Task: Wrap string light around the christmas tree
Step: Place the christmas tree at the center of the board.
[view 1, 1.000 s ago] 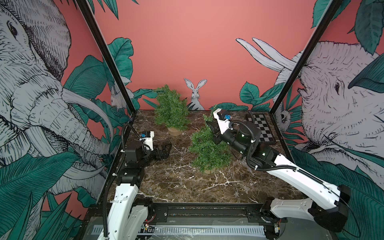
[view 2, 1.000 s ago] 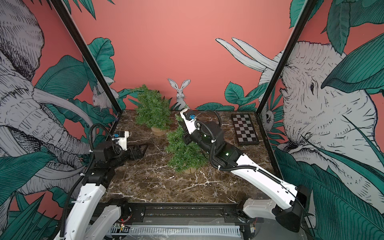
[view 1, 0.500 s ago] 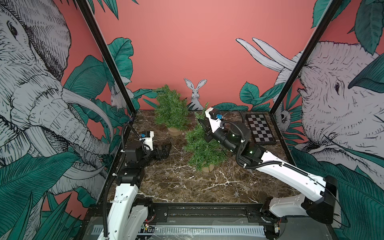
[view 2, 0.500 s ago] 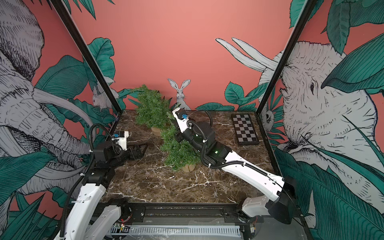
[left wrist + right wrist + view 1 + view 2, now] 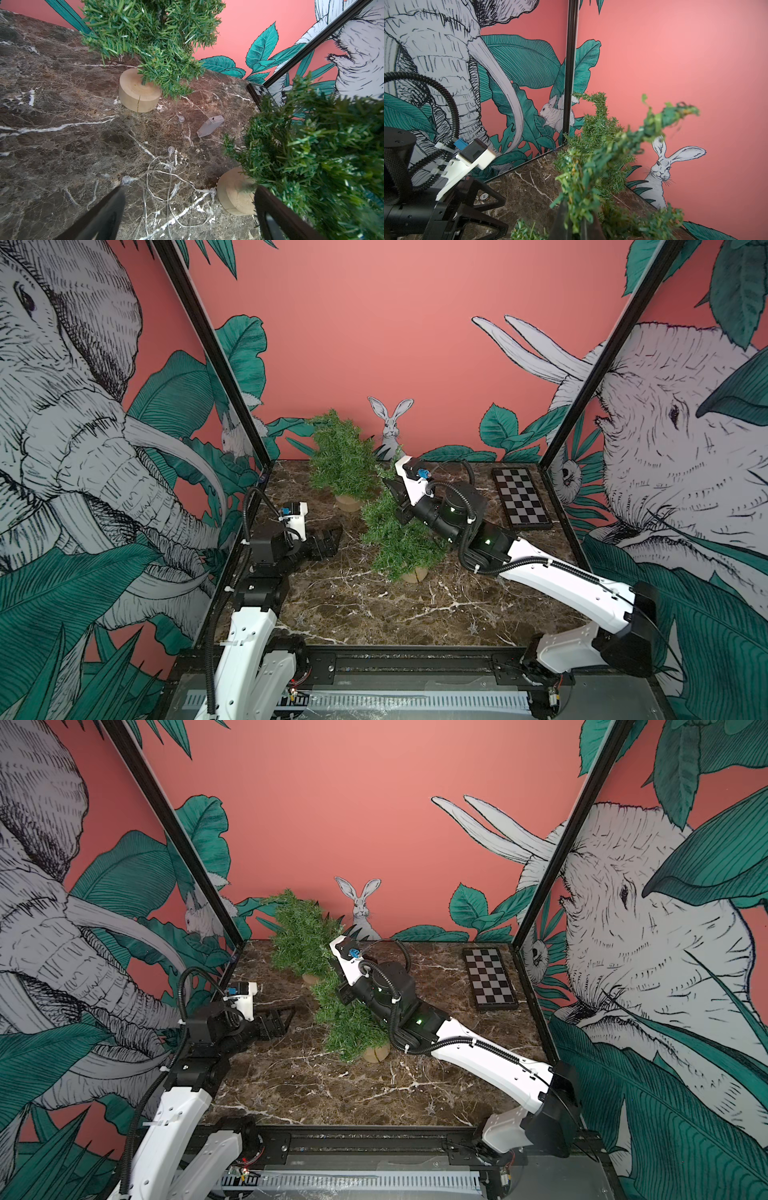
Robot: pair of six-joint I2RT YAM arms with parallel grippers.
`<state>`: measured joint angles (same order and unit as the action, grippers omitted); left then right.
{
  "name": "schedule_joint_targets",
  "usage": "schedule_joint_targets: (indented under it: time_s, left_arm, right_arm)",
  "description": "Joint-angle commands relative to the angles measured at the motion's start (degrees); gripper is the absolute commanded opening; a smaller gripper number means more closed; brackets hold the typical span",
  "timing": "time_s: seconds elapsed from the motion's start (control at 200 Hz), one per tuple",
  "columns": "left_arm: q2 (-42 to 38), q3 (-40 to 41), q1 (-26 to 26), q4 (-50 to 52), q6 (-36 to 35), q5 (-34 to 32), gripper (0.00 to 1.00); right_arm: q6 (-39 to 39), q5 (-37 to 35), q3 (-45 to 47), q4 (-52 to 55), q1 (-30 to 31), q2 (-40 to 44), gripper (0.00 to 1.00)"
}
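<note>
In both top views, your right gripper [image 5: 392, 494] pinches the nearer christmas tree [image 5: 397, 543] close to its tip. Your left gripper [image 5: 329, 540] hangs low beside it, jaws spread wide.

From the left wrist, the string light [image 5: 166, 178] lies loose on the marble table [image 5: 62, 124], touching the tree's wooden base [image 5: 232, 195].

From the right wrist, the closed jaws clamp a green sprig.

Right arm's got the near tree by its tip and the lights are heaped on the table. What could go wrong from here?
1. The right gripper is shut on the thin top of the near tree, which leans toward the far tree; it may topple or snag.
2. The string light lies tangled beside its battery box; the open left gripper may lift a knot and drag the box.
</note>
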<state>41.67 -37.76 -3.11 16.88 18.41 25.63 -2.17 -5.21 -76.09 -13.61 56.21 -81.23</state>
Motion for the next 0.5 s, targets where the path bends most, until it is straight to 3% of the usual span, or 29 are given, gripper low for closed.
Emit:
schedule_joint_targets:
  time_s: [0.0,0.495]
  left_arm:
    - [-0.59,-1.44,-0.08,0.56,-0.28,-0.49,0.98]
    - [-0.64,-1.44,-0.14,0.53,-0.35,-0.71,0.98]
  right_arm:
    - [-0.87,0.25,-3.78,-8.41,0.35,-0.24,0.00]
    - [-3.73,-2.56,-2.54,-8.90,0.35,1.41,0.00]
